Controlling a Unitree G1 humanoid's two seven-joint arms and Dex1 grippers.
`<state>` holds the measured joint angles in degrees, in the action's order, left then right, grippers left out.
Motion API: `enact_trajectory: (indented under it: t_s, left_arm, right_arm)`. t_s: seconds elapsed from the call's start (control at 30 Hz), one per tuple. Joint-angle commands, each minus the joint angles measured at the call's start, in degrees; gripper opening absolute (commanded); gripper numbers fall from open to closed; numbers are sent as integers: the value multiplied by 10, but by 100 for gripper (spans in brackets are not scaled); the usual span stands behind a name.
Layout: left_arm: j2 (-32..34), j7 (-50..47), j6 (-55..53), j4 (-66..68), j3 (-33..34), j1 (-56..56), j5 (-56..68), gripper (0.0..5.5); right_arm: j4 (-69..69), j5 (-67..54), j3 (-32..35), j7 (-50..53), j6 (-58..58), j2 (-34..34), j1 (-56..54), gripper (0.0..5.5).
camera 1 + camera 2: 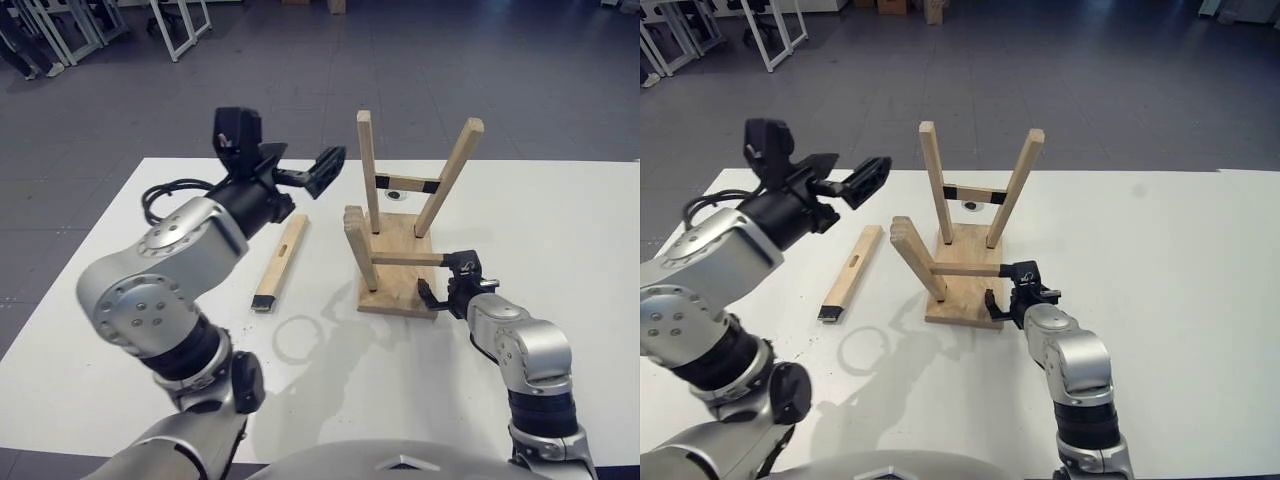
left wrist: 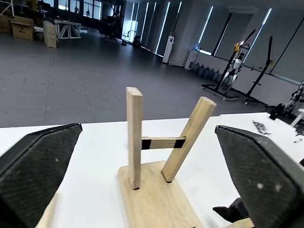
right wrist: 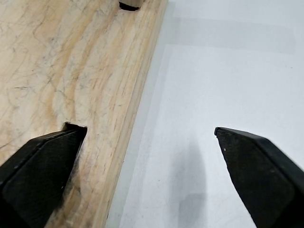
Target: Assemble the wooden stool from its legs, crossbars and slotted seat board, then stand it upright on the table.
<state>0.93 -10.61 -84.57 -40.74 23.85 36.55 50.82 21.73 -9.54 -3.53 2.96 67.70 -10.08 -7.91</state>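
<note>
Seat board (image 1: 398, 288) is lying flat on the counter (image 1: 560, 230), with three legs (image 1: 368, 170) standing in its slots and one crossbar joining the far two, another jutting from the near-left one. A fourth leg (image 1: 280, 262) is lying loose left of the board. Right hand (image 1: 447, 280) is gaping open at the board's near-right corner, partly hiding a slot (image 3: 76, 127). Left hand (image 1: 300, 165), raised left of the board, is spread open.

Head pair, wrists, all toward stool (image 1: 400, 240)
</note>
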Motion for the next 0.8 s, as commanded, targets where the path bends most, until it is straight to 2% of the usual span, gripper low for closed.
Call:
enact_trajectory:
  t_s: [0.03, 0.13, 0.3, 0.47, 0.63, 0.73, 0.8]
  left_arm:
    - [-78, -41, 4, 11, 14, 72, 22, 520]
    - [-98, -37, 9, 19, 1, 56, 31, 520]
    - [-79, -23, 24, 38, -37, 29, 20, 520]
    - [-60, 13, 111, 35, -41, 100, 59, 520]
    - [-10, 43, 200, 100, -48, 163, 37, 520]
    - [-6, 41, 250, 152, -36, 161, 33, 520]
    - [-6, 37, 250, 149, -57, 119, 31, 520]
  right_arm:
    - [-39, 31, -19, 15, 4, -1, 28, 509]
    - [-46, 33, -18, 6, -3, -7, 31, 509]
    - [-53, 31, -13, 2, -4, -2, 24, 509]
    - [-70, 26, -12, -7, -1, -1, 15, 509]
    - [-106, 29, -4, -18, -6, -4, -15, 509]
    - [-108, 31, -6, -19, -7, -1, -16, 509]
    - [-111, 31, -9, -20, -9, 1, -16, 509]
